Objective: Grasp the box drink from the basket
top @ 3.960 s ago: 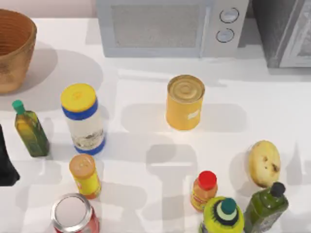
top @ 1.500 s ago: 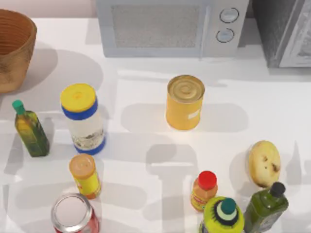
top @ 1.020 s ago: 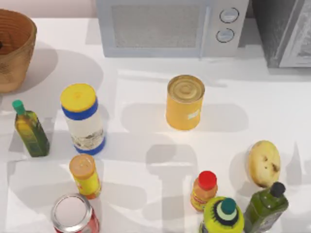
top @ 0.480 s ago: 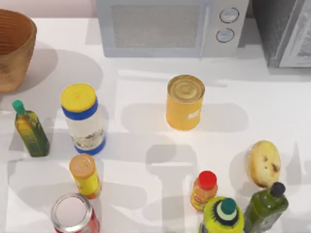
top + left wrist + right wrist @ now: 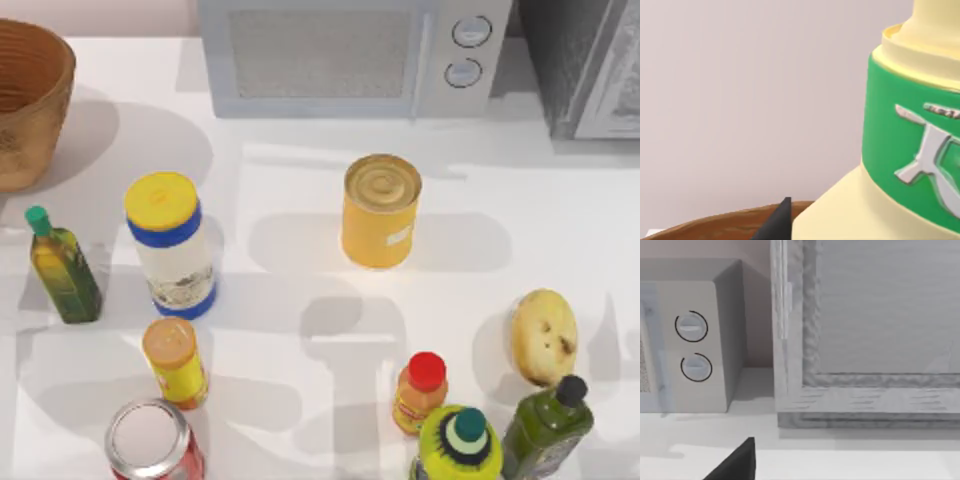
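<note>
The box drink (image 5: 900,150) looms close in the left wrist view: pale cream body, a green band with silver lettering, and a cream neck above. A black fingertip (image 5: 776,225) of my left gripper lies right against its lower side, and the gripper is shut on it. The drink hangs above the brown woven rim of the basket (image 5: 715,225), with a plain wall behind. From above, the basket (image 5: 30,100) stands at the table's far left corner. One black fingertip (image 5: 735,462) of my right gripper faces the microwave's dials.
A microwave (image 5: 340,55) stands at the back, with a grey cabinet (image 5: 590,65) to its right. A yellow tin can (image 5: 380,210), a white jar with a yellow lid (image 5: 170,245), a green oil bottle (image 5: 62,265), a potato (image 5: 543,337) and several small bottles and cans crowd the front.
Four seconds ago a dark part of the left arm showed at the top view's left edge; it has since left that view. Shadows on the table's left shifted slightly.
</note>
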Robot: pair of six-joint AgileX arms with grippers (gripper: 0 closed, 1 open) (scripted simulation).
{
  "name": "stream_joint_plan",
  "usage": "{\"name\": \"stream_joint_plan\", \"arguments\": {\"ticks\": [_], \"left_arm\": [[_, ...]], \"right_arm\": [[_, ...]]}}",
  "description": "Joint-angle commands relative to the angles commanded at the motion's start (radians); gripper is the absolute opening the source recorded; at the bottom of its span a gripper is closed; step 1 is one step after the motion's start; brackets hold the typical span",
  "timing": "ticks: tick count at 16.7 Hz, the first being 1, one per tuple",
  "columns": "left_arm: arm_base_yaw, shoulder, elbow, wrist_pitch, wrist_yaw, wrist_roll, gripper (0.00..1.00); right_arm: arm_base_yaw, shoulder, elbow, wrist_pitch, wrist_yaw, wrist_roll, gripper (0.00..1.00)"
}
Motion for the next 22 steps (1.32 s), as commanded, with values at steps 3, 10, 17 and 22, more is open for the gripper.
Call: {"name": "stream_joint_plan", "arguments": {"ticks": [3,10,17,22], "left_arm": [[0.000,0.000,0.000,0.000,0.000,0.000,0.00],[0.008,-0.023,-0.001,-0.002,0.001,0.003,0.00],[0.007,-0.153,0.100,-0.233,-0.002,0.004,0.00],[0.006,-0.305,0.219,-0.521,-0.005,0.005,0.00]], "right_arm": [[0.000,0.000,0.000,0.000,0.000,0.000,1.00],[0.000,0.000,0.000,0.000,0.000,0.000,1.00],[0.000,0.000,0.000,0.000,0.000,0.000,1.00],[0.000,0.000,0.000,0.000,0.000,0.000,1.00]]}}
